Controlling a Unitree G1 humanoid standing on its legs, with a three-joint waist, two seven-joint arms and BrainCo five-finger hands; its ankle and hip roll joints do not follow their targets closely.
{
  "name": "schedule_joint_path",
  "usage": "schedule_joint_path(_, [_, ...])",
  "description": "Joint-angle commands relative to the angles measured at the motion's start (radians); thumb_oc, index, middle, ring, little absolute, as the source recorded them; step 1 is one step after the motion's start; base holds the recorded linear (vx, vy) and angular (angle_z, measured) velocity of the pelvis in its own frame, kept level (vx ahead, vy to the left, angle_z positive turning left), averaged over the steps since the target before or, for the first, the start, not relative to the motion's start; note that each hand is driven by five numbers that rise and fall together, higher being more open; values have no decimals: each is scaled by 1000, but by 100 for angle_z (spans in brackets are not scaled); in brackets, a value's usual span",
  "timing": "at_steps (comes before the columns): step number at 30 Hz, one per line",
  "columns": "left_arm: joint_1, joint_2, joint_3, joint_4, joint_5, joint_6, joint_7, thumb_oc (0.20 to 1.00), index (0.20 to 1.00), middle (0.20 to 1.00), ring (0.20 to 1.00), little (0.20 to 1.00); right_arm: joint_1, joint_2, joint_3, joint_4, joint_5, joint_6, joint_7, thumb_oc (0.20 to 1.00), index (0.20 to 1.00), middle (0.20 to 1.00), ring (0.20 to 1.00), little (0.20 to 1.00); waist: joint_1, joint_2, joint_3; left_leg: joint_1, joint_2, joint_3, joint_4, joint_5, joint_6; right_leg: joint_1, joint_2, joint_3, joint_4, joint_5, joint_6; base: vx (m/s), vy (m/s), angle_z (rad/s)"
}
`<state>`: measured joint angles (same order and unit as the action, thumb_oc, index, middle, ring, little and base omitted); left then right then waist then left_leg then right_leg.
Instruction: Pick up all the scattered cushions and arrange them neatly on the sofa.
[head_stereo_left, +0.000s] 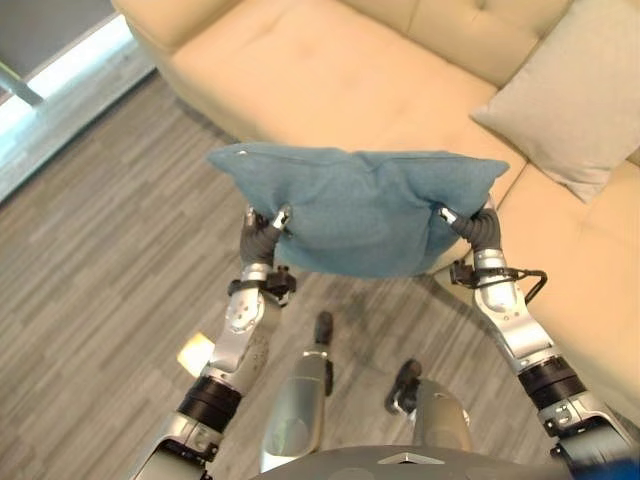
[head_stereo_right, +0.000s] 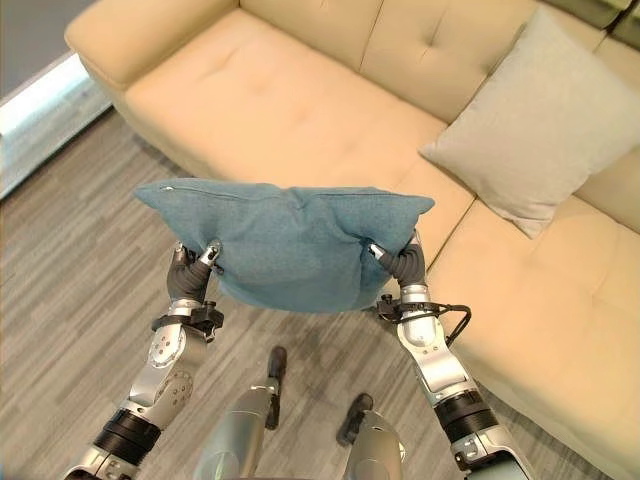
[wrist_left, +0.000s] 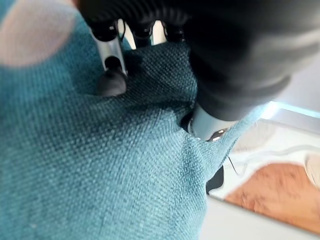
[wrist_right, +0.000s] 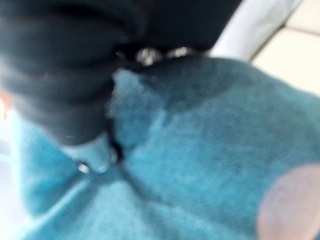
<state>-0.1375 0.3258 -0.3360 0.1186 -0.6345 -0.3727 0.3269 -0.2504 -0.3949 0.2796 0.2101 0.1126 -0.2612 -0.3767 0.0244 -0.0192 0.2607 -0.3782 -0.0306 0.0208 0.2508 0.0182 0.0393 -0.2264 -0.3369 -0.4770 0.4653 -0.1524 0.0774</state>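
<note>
- The teal cushion lies closest to the left wrist camera, its coarse weave spread right up against the lens.
- A dark fingertip of the left hand digs into that cloth, with the thumb pressing in from the other side — the fabric puckers between them, so this hand is pinching the cushion's lower left corner.
- In the right wrist view, the right hand has its dark cover hard against the same teal cloth, which folds in around the thumb; from the head views the fingers curl into the cushion's lower right corner, gripping it.
- Held this way by both hands, the teal cushion hangs in the air, stretched wide between the two raised arms, its zipped edge uppermost and its face towards the camera.
- It hangs just in front of the seat edge of the beige sofa — above the grey wood-look floor, not resting on either.
- A light grey cushion leans against the sofa's backrest to the robot's right, well apart from the teal one.
- A small pale yellow scrap lies on the floor beside the left forearm.
</note>
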Motion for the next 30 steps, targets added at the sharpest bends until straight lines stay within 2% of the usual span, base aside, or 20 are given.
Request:
schedule_joint_path(1, [-36,14,-40,-120,129,-44,-52,200,200,200,200,200,-65,31,4,-68,-7,-59,26,200,200,200,200,200,8,-9,-44,138,33,43,-44,-176,-7,-28,14,130,42,179,74,196,321,-34])
schedule_joint_path(2, [-53,10,-57,-114,138,-35,-55,200,200,200,200,200,-63,31,-1,-73,-1,-62,30,200,200,200,200,200,-10,-6,-52,165,29,33,-70,-173,-9,-53,81,183,53,130,49,157,161,-22])
schedule_joint_path(4, [-70,-1,-70,-110,163,-37,-60,200,200,200,200,200,-65,22,-6,-71,7,-68,40,200,200,200,200,200,-33,-11,-60,184,10,12,-75,-175,-18,-108,208,300,-15,63,36,195,98,-19])
schedule_joint_path(5, [-80,-5,-73,-108,167,-38,-63,200,200,200,200,200,-72,11,-8,-60,9,-67,37,200,200,200,200,200,-41,-21,-65,196,-12,-3,-72,-185,-17,-127,238,331,-89,64,33,245,24,22])
schedule_joint_path(7, [-98,-7,-75,-100,179,-27,-58,200,200,200,200,200,-76,-1,-10,-51,18,-63,38,200,200,200,200,200,-61,-30,-82,235,-38,-35,-95,-193,-16,-143,251,331,-219,102,26,317,-30,40])
schedule_joint_path(8, [-101,-14,-82,-95,181,-27,-59,200,200,200,200,200,-69,-3,-10,-42,25,-61,44,200,200,200,200,200,-79,-33,-86,270,-47,-56,-110,-197,-17,-155,276,364,-245,115,34,430,-48,55])
schedule_joint_path(9, [-98,-27,-95,-89,180,-25,-89,200,200,200,200,200,-45,-18,-23,-49,21,-56,54,200,200,200,200,200,-90,-48,-99,289,-79,-93,-103,-212,-15,-120,308,434,-301,131,31,303,-36,74])
schedule_joint_path(11, [-95,-34,-98,-85,183,-22,-96,200,200,200,200,200,-37,-21,-32,-51,20,-61,60,200,200,200,200,200,-90,-50,-105,300,-87,-103,-101,-217,-18,-108,314,436,-296,138,20,247,-44,94])
schedule_joint_path(14, [-78,-60,-116,-82,162,-18,-118,200,200,200,200,200,15,-37,-62,-61,25,-61,67,200,200,200,200,200,-116,-48,-134,309,-67,-87,-42,-227,-64,-39,318,416,-325,129,-9,249,-94,91])
schedule_joint_path(15, [-77,-61,-116,-82,162,-18,-119,200,200,200,200,200,16,-37,-63,-62,25,-61,68,200,200,200,200,200,-118,-46,-134,306,-66,-89,-36,-231,-64,-37,319,414,-326,129,-9,239,-96,100])
schedule_joint_path(16, [-74,-73,-134,-71,158,-9,-128,200,200,200,200,200,30,-50,-76,-58,37,-62,63,200,200,200,200,200,-138,-49,-141,264,-19,-17,117,-221,-101,22,324,399,-343,116,-26,159,-62,93])
schedule_joint_path(17, [-74,-73,-134,-71,158,-9,-128,200,200,200,200,200,30,-50,-76,-58,37,-62,63,200,200,200,200,200,-138,-48,-142,263,-19,-17,118,-221,-101,21,324,399,-343,116,-26,246,-108,55])
schedule_joint_path(18, [-62,-73,-137,-72,148,-1,-134,200,200,200,200,200,34,-54,-79,-53,43,-60,55,200,200,200,200,200,-146,-61,-137,203,35,67,227,-204,-109,63,307,380,-355,99,-39,141,-69,62])
schedule_joint_path(19, [-56,-72,-140,-72,136,4,-142,200,200,200,200,200,42,-55,-83,-57,47,-58,55,200,200,200,200,200,-144,-66,-139,168,70,110,243,-228,-96,84,302,370,-364,85,-43,215,-87,54])
schedule_joint_path(20, [-55,-70,-143,-70,138,13,-146,200,200,200,200,200,47,-54,-86,-57,45,-55,55,200,200,200,200,200,-136,-75,-142,138,81,135,231,-253,-82,100,295,362,-371,76,-43,211,-53,59])
schedule_joint_path(22, [-52,-69,-148,-68,141,24,-153,200,200,200,200,200,54,-49,-94,-57,40,-54,55,200,200,200,200,200,-125,-79,-153,112,93,144,137,-227,-73,127,298,357,-386,68,-38,258,-31,32])
schedule_joint_path(25, [-54,-57,-149,-83,141,31,-147,200,200,200,200,200,54,-33,-88,-45,53,-48,47,200,200,200,200,200,-80,-80,-149,24,79,130,-64,-92,-88,205,325,377,-419,32,-38,323,33,17])
schedule_joint_path(26, [-53,-50,-146,-91,143,29,-144,200,200,200,200,200,49,-31,-84,-43,54,-47,46,200,200,200,200,200,-66,-86,-144,0,75,115,-60,-79,-92,217,329,392,-415,23,-41,382,98,-42])
schedule_joint_path(28, [-18,-41,-136,-100,146,31,-148,200,200,200,200,200,56,-14,-71,-49,44,-47,65,200,200,200,200,200,-47,-82,-161,64,55,69,-55,-74,-74,257,326,437,-373,-18,-27,534,254,-76])
schedule_joint_path(30, [-9,-31,-132,-102,148,29,-153,200,200,200,200,200,60,1,-67,-56,40,-50,77,200,200,200,200,200,-40,-86,-161,73,46,83,-29,-103,-48,230,302,448,-272,-22,-6,376,253,-116])
